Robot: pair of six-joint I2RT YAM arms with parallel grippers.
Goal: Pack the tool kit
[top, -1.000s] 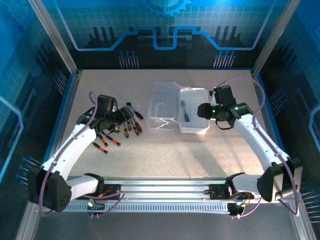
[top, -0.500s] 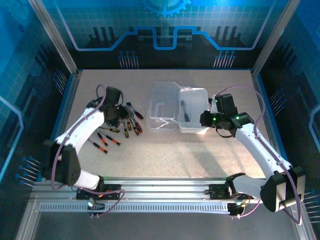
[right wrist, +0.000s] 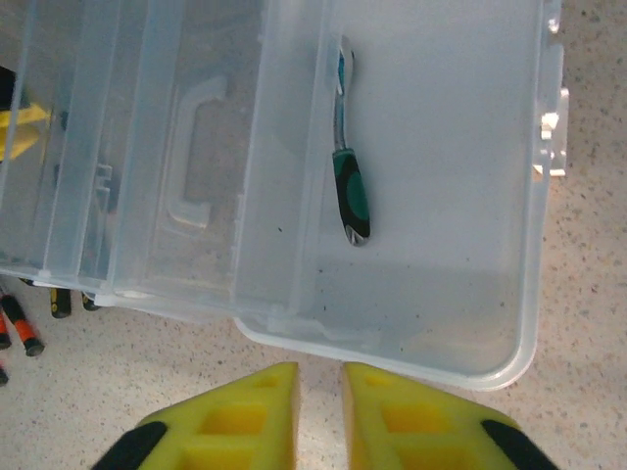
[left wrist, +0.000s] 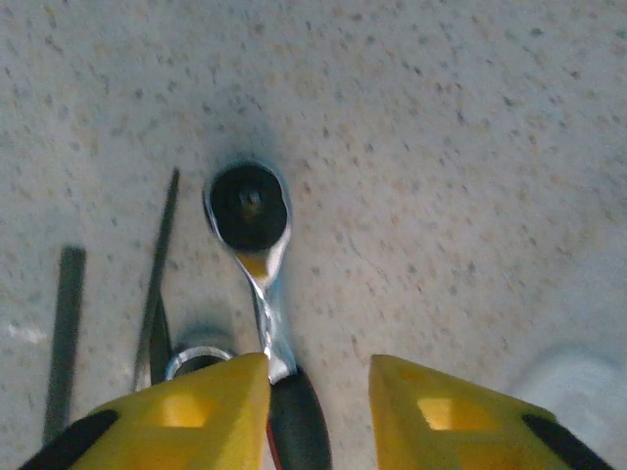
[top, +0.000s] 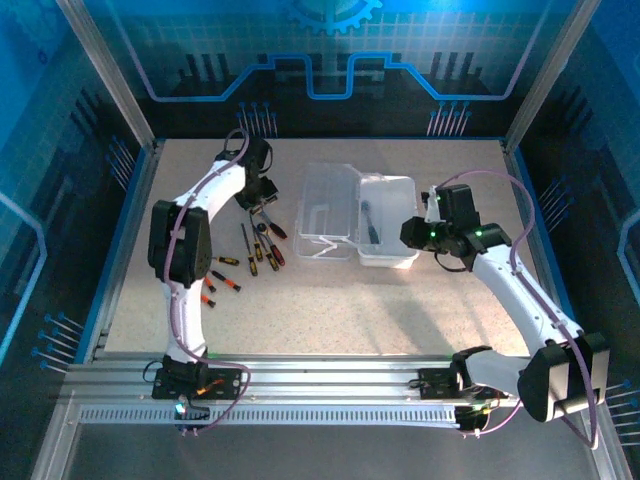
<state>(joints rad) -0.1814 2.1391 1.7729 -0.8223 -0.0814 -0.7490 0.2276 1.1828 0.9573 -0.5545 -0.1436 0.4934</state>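
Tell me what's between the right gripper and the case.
A bare strip of table, in the right wrist view; the right gripper sits just short of the case's near wall.

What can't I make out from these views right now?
- Left wrist: the wrench handle runs off the bottom edge below the fingers of the left gripper; grip unclear.
- Top external: the left arm covers those fingers; the tool in the case is too small to name.
- Right wrist: the lid and the screwdrivers are cut off by the left edge.

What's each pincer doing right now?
Left pincer: open, above the ratchet wrench handle, not clamped.
Right pincer: nearly closed, holding nothing.
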